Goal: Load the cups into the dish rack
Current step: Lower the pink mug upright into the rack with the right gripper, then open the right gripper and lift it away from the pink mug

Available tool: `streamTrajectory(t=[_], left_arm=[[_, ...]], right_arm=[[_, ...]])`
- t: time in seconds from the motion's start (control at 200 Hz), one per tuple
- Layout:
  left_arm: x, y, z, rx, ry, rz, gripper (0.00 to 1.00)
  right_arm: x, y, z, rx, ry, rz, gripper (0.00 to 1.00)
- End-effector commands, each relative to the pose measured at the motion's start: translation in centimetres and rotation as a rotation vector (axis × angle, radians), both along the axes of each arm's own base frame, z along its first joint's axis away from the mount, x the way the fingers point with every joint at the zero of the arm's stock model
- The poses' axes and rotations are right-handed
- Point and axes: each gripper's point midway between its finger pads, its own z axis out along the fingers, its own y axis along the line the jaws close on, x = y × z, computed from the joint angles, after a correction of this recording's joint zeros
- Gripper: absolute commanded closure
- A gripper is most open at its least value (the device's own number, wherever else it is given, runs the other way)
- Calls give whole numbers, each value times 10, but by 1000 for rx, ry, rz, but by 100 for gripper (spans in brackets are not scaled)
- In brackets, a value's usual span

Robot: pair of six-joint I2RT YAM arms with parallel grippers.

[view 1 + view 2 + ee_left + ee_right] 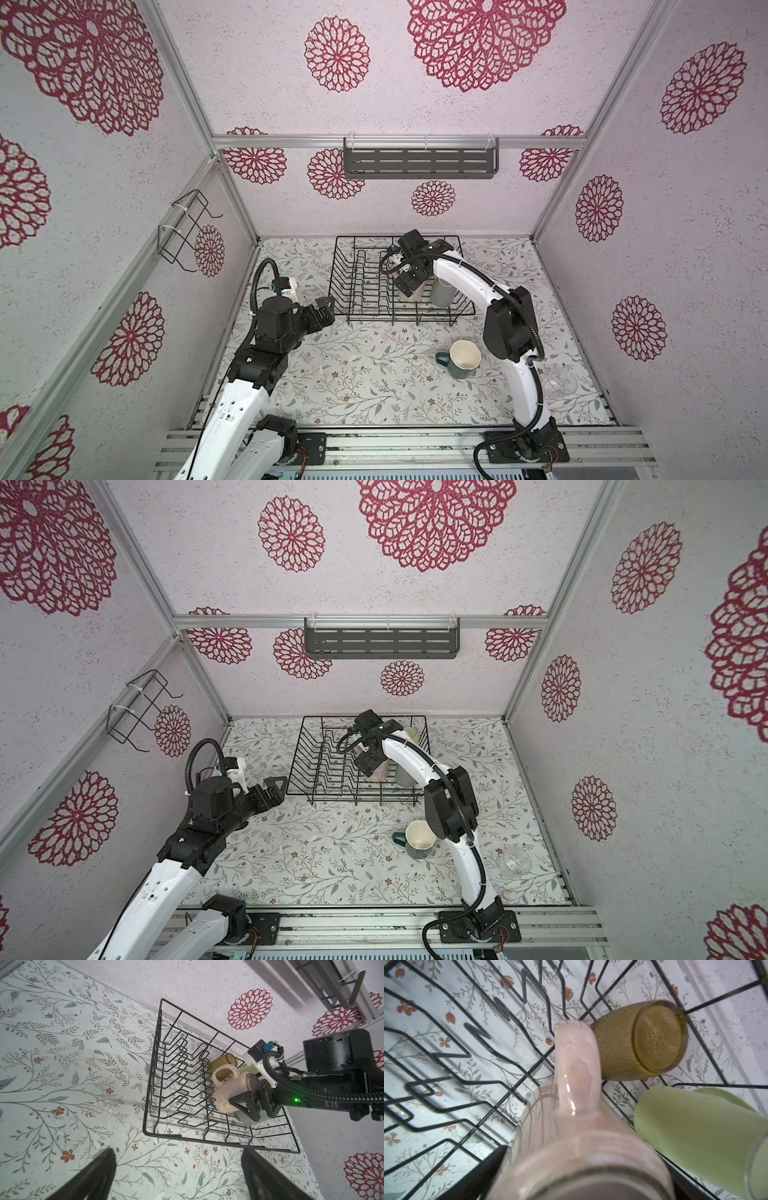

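Floral-print tabletop point(374, 374), red-medallion walls point(282, 208): the right claw point(409, 289) reaches down into the dish rack point(361, 237), its fingers straddling the pearly pink mug point(577, 1136). Whether they pinch it or merely flank it cannot be told. Just past the claw's tips lie the amber glass point(639, 1043) and the lime-yellow tumbler point(685, 1126); the grey tumbler point(441, 293) stands just beside its wrist. The left claw point(178, 1153), fingers spread and empty, hovers short of the rack's near corner. Well behind the right claw, by its forearm, the dark teal mug point(457, 372) sits on the table, the clear glass point(561, 382) farther back. The teal mug looks like glazed ceramic: rigid, weighty, probably slick and chippable. A pinch across its rim wall, away from the handle, seems safest.
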Motion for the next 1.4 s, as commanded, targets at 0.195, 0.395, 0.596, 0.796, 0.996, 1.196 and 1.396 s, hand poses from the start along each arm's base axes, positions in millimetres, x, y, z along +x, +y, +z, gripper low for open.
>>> streamTrajectory(t=[0.195,0.395,0.596,0.796,0.996,1.196,1.396], left_arm=[[-8,3,15,-16,-22,5,2],[-9,4,11,-10,-20,7,3],[-6,3,7,-8,-20,4,3],[-3,-1,5,-22,-14,-8,3],[-10,4,5,-10,-14,8,3],[-13,6,10,6,-11,7,3],[-14,6,14,10,-14,4,3]], right_arm=[[-1,-3,71,119,-130,-72,2],[-22,-13,70,185,-99,-140,2],[-35,-8,64,319,-69,-188,1],[-19,-4,41,313,-71,-247,1],[-3,-2,22,270,-70,-264,1],[-6,25,16,284,-32,-117,10],[6,3,14,184,-92,-189,10]])
